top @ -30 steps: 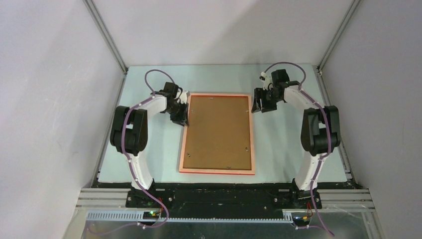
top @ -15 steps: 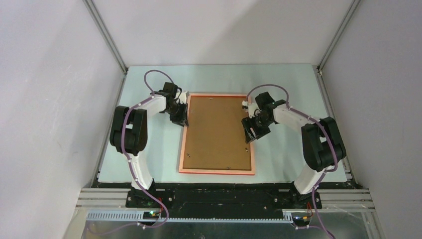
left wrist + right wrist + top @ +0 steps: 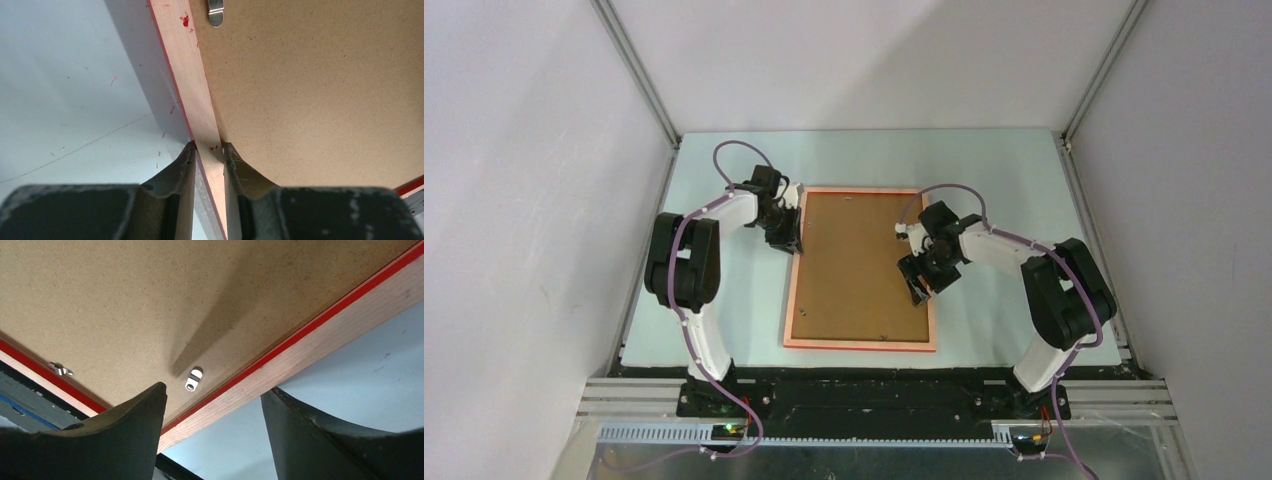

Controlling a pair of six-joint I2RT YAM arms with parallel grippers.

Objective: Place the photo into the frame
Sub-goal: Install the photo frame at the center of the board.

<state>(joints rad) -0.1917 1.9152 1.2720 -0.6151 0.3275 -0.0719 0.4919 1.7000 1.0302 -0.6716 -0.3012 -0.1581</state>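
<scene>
On the desk (image 3: 749,295), the frame (image 3: 860,345) lies back up, brown board (image 3: 849,265) inside; left gripper (image 3: 207,150) pinches its far-left rail, right gripper (image 3: 212,390) gapes open over the right rail.

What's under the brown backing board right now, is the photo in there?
Only the backing board shows, lying inside the frame, back side up, with small metal clips along its edges. Whatever lies beneath it is covered; no photo is visible in any view.

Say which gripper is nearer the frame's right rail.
Right. The right gripper hovers open over that rail; the left gripper clamps the frame on its left rail, across the backing board.
</scene>
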